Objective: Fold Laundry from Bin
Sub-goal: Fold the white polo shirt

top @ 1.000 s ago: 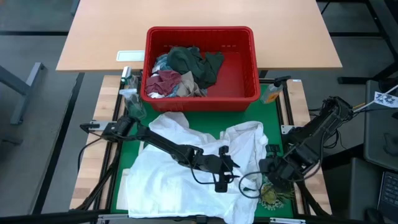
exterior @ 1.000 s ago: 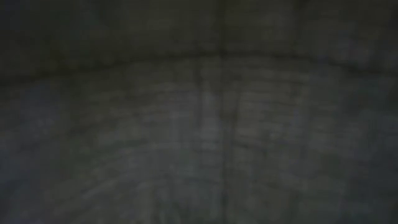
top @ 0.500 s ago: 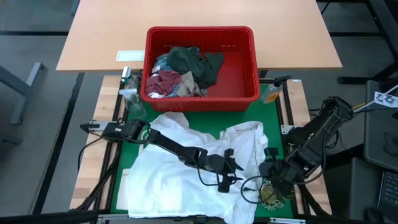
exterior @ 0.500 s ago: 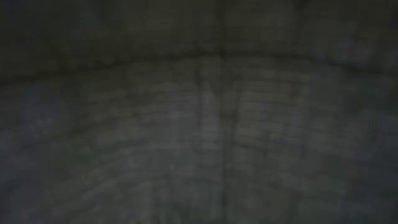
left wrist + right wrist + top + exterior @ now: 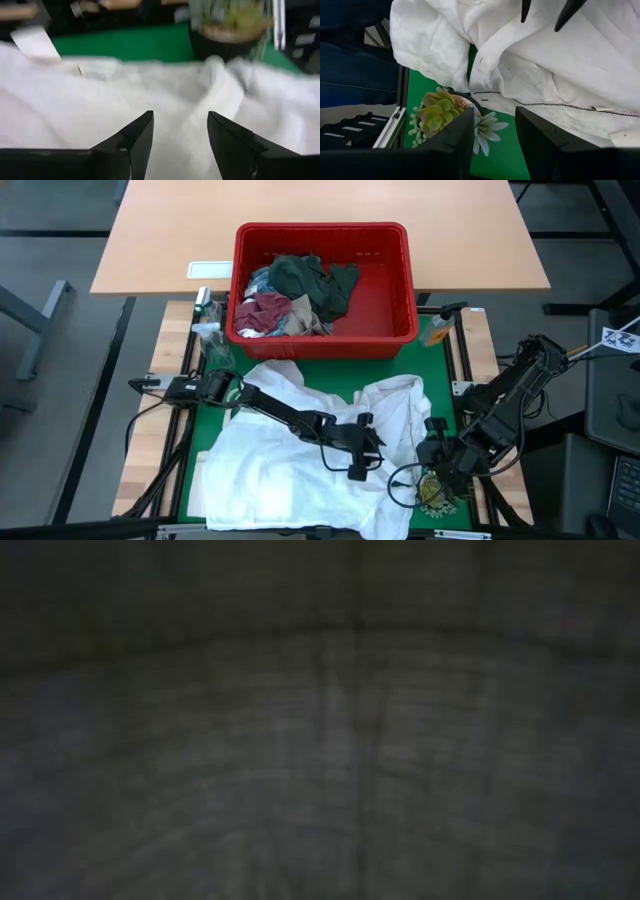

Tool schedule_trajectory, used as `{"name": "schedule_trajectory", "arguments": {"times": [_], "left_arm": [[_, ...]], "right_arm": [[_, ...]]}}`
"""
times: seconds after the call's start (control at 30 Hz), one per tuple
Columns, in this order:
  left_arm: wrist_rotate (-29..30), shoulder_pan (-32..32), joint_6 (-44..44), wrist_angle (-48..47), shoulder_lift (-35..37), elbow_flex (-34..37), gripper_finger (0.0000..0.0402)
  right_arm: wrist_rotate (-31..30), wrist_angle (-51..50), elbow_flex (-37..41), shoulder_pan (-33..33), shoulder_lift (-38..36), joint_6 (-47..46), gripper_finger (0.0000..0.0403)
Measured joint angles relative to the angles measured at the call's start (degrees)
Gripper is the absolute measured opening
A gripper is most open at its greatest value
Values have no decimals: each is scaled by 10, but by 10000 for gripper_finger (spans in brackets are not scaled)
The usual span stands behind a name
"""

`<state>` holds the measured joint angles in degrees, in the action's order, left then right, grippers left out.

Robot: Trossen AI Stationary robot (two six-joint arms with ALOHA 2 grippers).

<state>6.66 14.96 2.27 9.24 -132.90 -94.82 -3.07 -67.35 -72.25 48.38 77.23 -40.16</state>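
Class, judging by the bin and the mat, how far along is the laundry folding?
Done: one white garment is out of the red bin, spread rumpled on the green mat. In hand: the open left hand hovers over it, gripping nothing; the right hand waits near the small plant. Left: folding it, plus the clothes in the bin.

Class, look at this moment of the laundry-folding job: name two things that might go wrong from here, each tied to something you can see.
1. The small potted plant sits against the white garment's edge, beside the right gripper; a pull on the cloth might tip it.
2. The left gripper hangs open over rumpled folds and may pinch several layers together.
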Motion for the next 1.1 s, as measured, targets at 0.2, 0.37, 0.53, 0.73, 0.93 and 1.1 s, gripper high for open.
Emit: {"name": "schedule_trajectory", "arguments": {"times": [0.2,0.37,0.53,0.73,0.93,1.1], "left_arm": [[-2,1,0,-49,0,0,181],[-3,-1,1,-67,0,0,161],[-16,-5,5,-109,0,0,126],[0,-5,6,-131,0,0,122],[33,-5,7,-152,0,0,81],[35,-5,10,-152,0,0,9]], "right_arm": [[0,0,0,0,0,0,144],[0,0,0,0,0,0,144],[0,0,0,0,0,0,144],[0,0,0,0,0,0,144],[0,0,0,0,0,0,144],[0,0,0,0,0,0,144]]}}
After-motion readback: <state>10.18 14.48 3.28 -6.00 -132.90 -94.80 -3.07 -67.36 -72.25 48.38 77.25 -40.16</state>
